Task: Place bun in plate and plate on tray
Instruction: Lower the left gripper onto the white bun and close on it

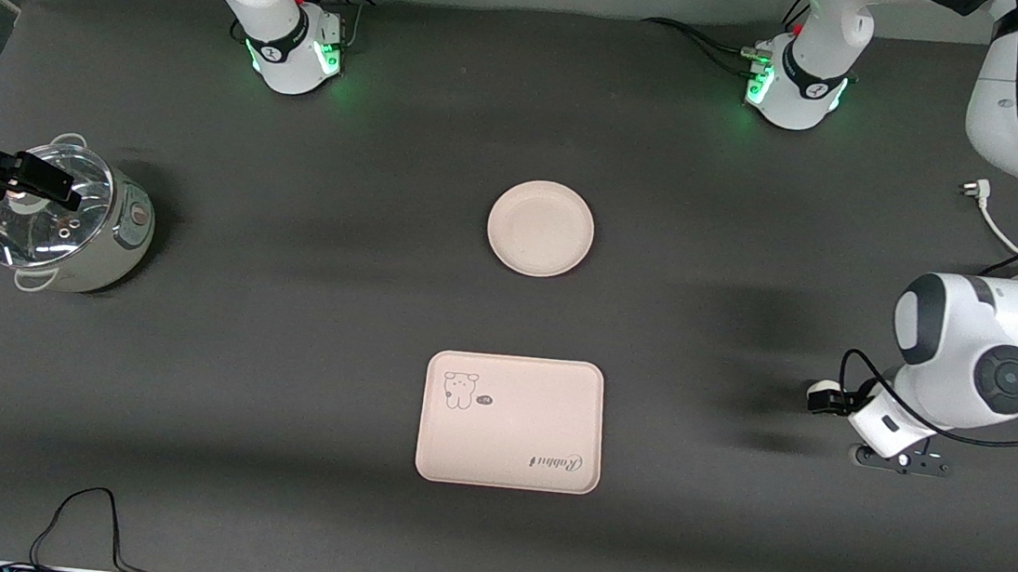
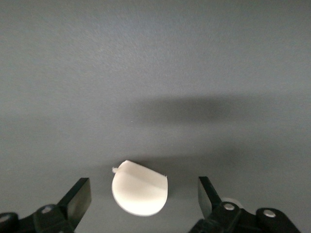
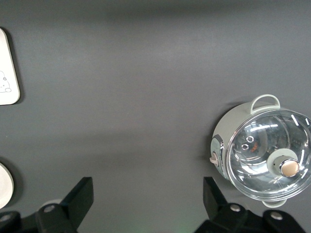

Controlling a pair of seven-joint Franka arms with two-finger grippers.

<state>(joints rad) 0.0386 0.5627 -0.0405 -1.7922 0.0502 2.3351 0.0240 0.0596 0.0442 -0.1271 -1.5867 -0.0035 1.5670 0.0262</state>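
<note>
The bun (image 2: 141,194), a small white half-moon, lies on the dark table toward the left arm's end. My left gripper (image 2: 144,187) is open, one finger on each side of the bun and neither touching it. In the front view the left gripper (image 1: 901,460) points down and hides part of the bun. The round plate (image 1: 540,228) sits mid-table, with nothing on it. The tray (image 1: 510,422) with its rabbit drawing lies nearer the front camera than the plate. My right gripper (image 1: 61,187) (image 3: 146,187) hangs open and holds nothing, up in the air by the pot.
A small pot with a glass lid (image 1: 58,219) (image 3: 265,150) stands at the right arm's end. A white plug and cord (image 1: 976,191) lie near the left arm's end. A black cable (image 1: 84,525) loops along the front edge.
</note>
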